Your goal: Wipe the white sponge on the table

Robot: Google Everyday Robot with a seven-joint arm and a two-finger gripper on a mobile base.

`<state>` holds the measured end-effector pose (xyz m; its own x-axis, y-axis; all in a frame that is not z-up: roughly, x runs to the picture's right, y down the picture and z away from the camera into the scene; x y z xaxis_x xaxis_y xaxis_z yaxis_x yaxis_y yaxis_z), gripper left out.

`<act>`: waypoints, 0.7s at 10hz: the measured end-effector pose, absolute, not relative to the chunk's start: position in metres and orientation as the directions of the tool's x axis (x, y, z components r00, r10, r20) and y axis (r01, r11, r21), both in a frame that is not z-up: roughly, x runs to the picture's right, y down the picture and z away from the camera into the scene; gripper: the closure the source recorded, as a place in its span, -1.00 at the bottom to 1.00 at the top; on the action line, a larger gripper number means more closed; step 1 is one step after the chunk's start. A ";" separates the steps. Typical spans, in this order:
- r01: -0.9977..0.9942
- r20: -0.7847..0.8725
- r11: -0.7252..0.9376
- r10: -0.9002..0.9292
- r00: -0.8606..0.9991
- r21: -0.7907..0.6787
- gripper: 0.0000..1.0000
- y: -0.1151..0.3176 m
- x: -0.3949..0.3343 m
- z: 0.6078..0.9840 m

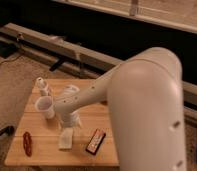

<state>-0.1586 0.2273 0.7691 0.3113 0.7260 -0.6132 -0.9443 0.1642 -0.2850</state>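
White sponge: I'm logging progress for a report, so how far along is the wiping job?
Done: the gripper is placed just above the far end of the white sponge. In hand: the approach; contact cannot be told. Left, it seems: the wipe itself, as the sponge lies flat on the table beside the black-and-red packet.

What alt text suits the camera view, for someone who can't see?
A large white robot arm stretches over a small light-wood plank table, its gripper close above a flat pale-white rectangular sponge. Also there: a white cup, a small pale bottle, a red oblong object and a black-and-red rectangular packet.
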 end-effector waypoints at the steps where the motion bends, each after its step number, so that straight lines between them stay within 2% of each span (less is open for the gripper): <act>1: -0.940 -0.622 0.182 0.711 0.329 -0.290 -0.38 0.235 -0.172 0.777; 7: -0.940 -0.652 0.214 0.678 0.339 -0.266 -0.38 0.246 -0.174 0.808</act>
